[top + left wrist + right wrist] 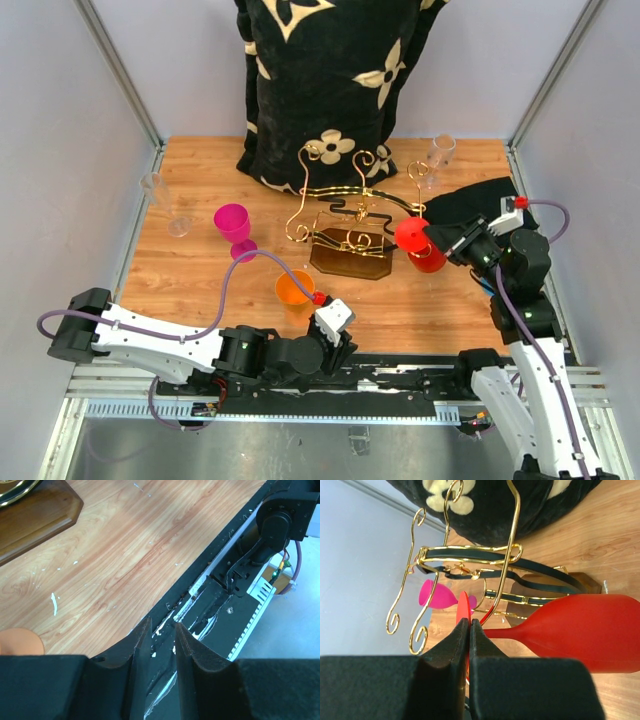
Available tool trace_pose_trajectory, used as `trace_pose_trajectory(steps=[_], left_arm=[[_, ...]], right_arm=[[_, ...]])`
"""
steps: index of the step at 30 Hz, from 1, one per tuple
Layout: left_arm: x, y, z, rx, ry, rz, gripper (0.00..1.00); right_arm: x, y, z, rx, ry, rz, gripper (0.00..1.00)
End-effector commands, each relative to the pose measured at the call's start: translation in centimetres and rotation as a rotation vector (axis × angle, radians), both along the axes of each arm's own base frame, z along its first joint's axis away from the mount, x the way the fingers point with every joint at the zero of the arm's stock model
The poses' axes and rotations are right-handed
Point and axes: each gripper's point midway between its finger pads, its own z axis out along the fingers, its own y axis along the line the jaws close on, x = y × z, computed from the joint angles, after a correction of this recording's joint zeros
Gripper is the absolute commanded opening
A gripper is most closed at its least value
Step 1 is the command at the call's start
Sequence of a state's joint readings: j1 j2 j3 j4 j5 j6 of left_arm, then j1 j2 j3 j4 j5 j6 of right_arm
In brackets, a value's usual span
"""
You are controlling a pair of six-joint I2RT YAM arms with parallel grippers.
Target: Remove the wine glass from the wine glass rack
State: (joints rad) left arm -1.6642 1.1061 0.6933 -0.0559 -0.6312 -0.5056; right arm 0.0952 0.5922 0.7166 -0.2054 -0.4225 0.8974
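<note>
- L arm (150, 345) folded low along near edge, wrist pointing right; L gripper (162, 630) jaws slightly apart.
- R arm (520, 300) raised, reaching fwd-left; R gripper (469, 624) pinched tight on wine glass (570, 632) foot.

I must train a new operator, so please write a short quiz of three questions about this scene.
1. True or false: the left end effector holds a glass.
2. Which glass does the right end effector grip? A magenta, B red, C orange.
3. Fill in: it pinches that glass by its flat round ____.
Key: 1 false, it is empty. 2 B, the red wine glass. 3 foot.
</note>
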Motion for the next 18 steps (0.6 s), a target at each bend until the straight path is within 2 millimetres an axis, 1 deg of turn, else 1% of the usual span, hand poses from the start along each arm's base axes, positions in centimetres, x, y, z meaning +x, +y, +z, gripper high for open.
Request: trace_pose_trajectory(steps=[1, 6, 14, 18], left_arm=[[0.1, 0.1, 0.4, -0.02, 0.003, 0.021, 0.31], [0.1, 0.3, 0.4, -0.016, 0.005, 0.023, 0.31], [0.3, 0.5, 0.5, -0.021, 0.003, 0.029, 0.31], [0.3, 0.6, 0.7, -0.026, -0.001, 0.03, 0.31]], right_arm=[[1.5, -1.5, 1.4, 0.025, -0.052, -0.088, 0.01], [2.0, -2.5, 1.2, 0.025, -0.04, -0.126, 0.01], [2.4, -4.0, 1.5, 0.03, -0.051, -0.163, 0.01], [3.2, -4.3, 2.0, 0.04, -0.068, -0.152, 0.01]])
